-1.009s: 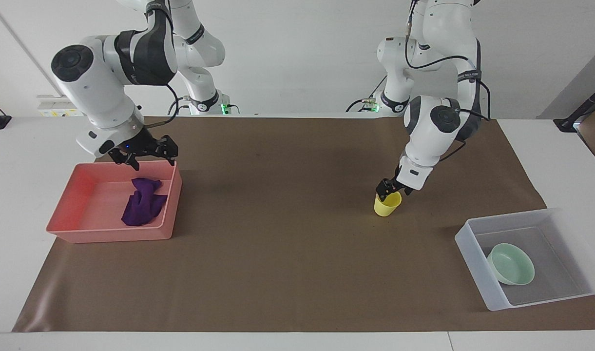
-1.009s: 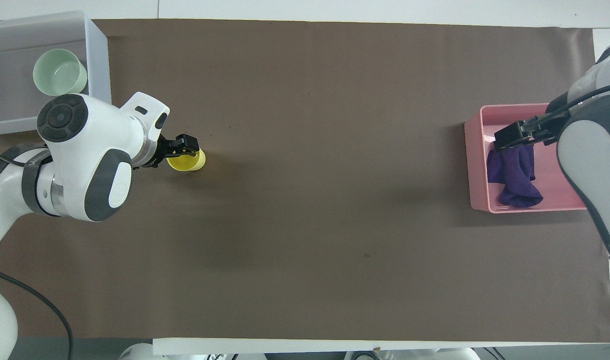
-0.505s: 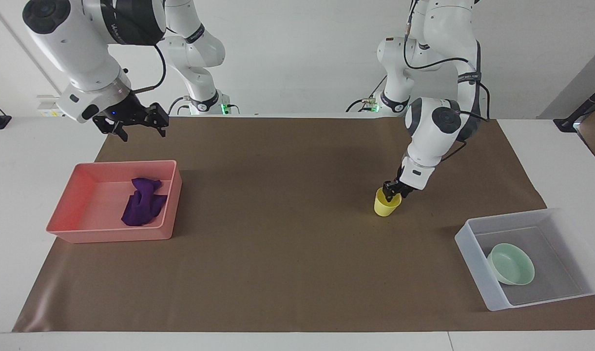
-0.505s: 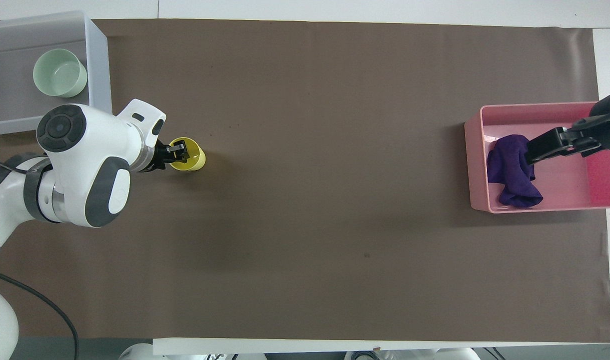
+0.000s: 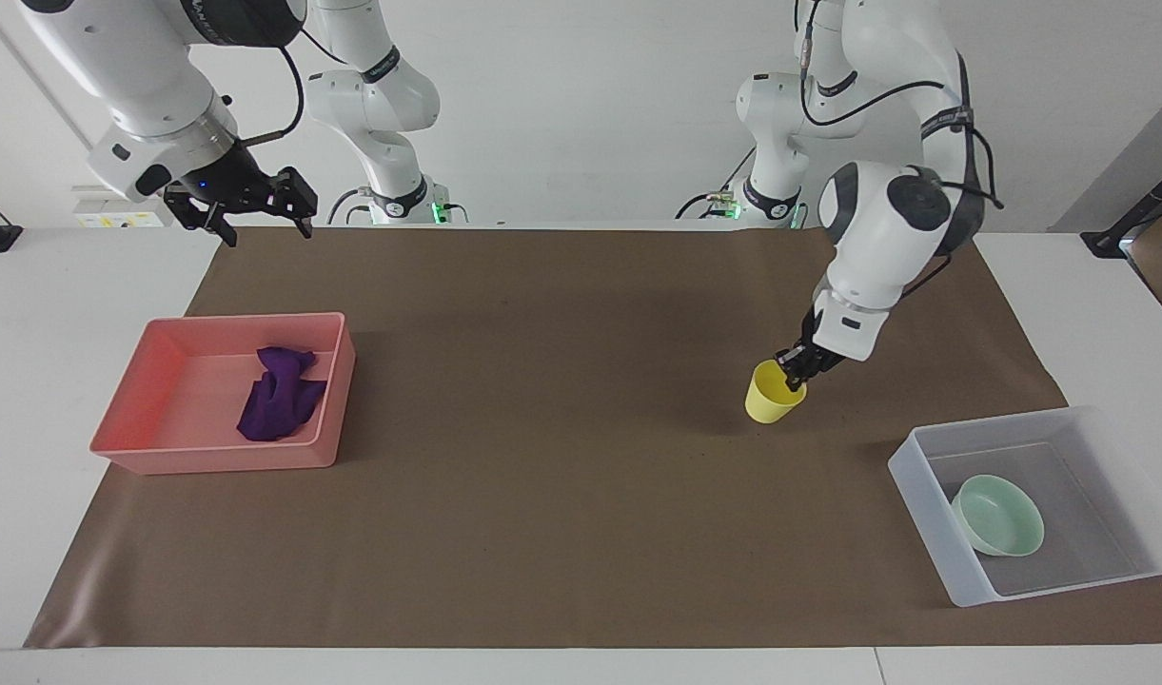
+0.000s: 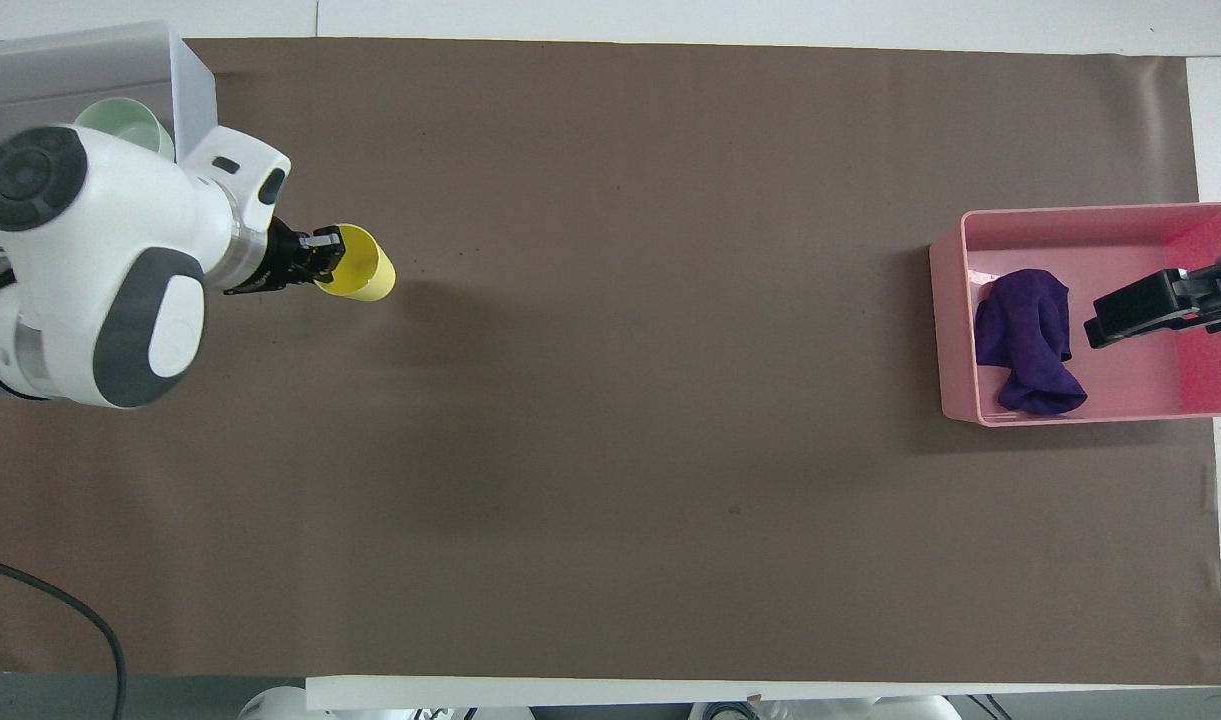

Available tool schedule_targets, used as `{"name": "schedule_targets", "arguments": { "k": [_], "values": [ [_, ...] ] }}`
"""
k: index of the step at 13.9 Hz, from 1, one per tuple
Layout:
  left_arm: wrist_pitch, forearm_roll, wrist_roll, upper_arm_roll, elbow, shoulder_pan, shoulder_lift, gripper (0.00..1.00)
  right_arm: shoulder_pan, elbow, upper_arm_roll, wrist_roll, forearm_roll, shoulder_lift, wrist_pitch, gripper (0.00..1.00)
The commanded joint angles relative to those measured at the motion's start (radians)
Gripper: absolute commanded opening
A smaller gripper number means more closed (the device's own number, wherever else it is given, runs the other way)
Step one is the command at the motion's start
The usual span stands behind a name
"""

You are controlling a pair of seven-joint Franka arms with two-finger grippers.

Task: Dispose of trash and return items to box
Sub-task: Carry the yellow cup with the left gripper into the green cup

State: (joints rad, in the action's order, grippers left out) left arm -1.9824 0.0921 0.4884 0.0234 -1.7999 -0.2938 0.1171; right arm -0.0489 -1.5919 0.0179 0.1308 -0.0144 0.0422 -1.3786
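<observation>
My left gripper (image 5: pixel 792 378) is shut on the rim of the yellow cup (image 5: pixel 771 395) and holds it tilted just above the brown mat; the cup also shows in the overhead view (image 6: pixel 360 275). The mint-green bowl (image 5: pixel 997 514) sits in the translucent box (image 5: pixel 933 523). In the overhead view my left arm partly covers the bowl (image 6: pixel 120 115). The purple cloth (image 5: pixel 278 404) lies in the pink tray (image 5: pixel 209 461). My right gripper (image 5: pixel 265 231) is open and empty, raised high over the pink tray.
The brown mat (image 5: pixel 542 476) covers most of the table. The box stands at the left arm's end, farther from the robots than the cup. The pink tray stands at the right arm's end.
My left gripper closed on the cup's rim, then lifted and tilted it toward the box. My right gripper rose from the pink tray's edge and drew back toward the robots; the cloth stayed.
</observation>
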Motion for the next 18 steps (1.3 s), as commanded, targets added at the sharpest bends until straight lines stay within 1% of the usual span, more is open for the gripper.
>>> {"name": "schedule_targets", "arguments": {
  "k": [1,2,4,5,6,7,8,10,11,13,14,15,16,17,18],
  "values": [
    [0.262,-0.003,0.006,0.000,0.360,0.105,0.166,0.00,-0.005,-0.036,0.001,0.009,-0.016,0.034,-0.017,1.00],
    [0.255,-0.005,-0.005,0.003,0.394,0.169,0.183,0.00,-0.003,-0.034,-0.003,0.009,-0.016,0.036,-0.019,1.00],
    [0.122,-0.005,-0.089,0.001,0.407,0.286,0.225,0.00,-0.002,-0.034,-0.007,0.007,-0.016,0.036,-0.030,1.00],
    [0.069,-0.003,-0.155,0.001,0.416,0.344,0.258,0.00,0.000,-0.036,-0.007,0.003,-0.016,0.038,-0.036,1.00],
    [0.025,-0.003,-0.201,0.003,0.450,0.372,0.315,0.00,0.010,-0.037,-0.007,-0.008,-0.016,0.039,-0.037,1.00],
    [0.002,-0.005,-0.227,0.003,0.497,0.395,0.375,0.00,0.029,-0.037,-0.009,-0.023,-0.018,0.039,-0.037,1.00],
    [-0.025,-0.005,-0.235,0.004,0.508,0.410,0.422,0.00,0.033,-0.039,-0.013,-0.034,-0.021,0.038,-0.037,1.00],
    [-0.099,-0.003,-0.238,0.004,0.502,0.426,0.469,0.00,0.067,-0.045,-0.035,-0.040,-0.022,0.045,-0.037,1.00],
    [-0.137,-0.009,-0.240,0.004,0.491,0.417,0.487,0.00,0.085,-0.045,-0.068,-0.042,-0.021,0.047,-0.037,1.00],
    [-0.182,-0.008,-0.270,0.003,0.446,0.413,0.493,0.00,0.125,-0.046,-0.101,-0.043,-0.022,0.047,-0.042,1.00],
    [-0.179,0.000,-0.281,0.003,0.439,0.418,0.492,0.05,0.135,-0.046,-0.111,-0.043,-0.021,0.047,-0.051,1.00],
    [-0.170,0.003,-0.280,0.001,0.441,0.420,0.490,0.49,0.150,-0.046,-0.131,-0.043,-0.022,0.047,-0.051,1.00],
    [-0.164,-0.003,-0.278,0.003,0.444,0.409,0.486,0.98,0.156,-0.046,-0.142,-0.042,-0.021,0.047,-0.051,1.00],
    [-0.156,-0.003,-0.277,0.003,0.442,0.401,0.474,1.00,0.158,-0.046,-0.142,-0.039,-0.021,0.045,-0.050,1.00],
    [-0.109,-0.006,-0.281,0.001,0.439,0.391,0.420,1.00,0.159,-0.046,-0.142,-0.039,-0.021,0.035,-0.051,1.00]
  ]
}}
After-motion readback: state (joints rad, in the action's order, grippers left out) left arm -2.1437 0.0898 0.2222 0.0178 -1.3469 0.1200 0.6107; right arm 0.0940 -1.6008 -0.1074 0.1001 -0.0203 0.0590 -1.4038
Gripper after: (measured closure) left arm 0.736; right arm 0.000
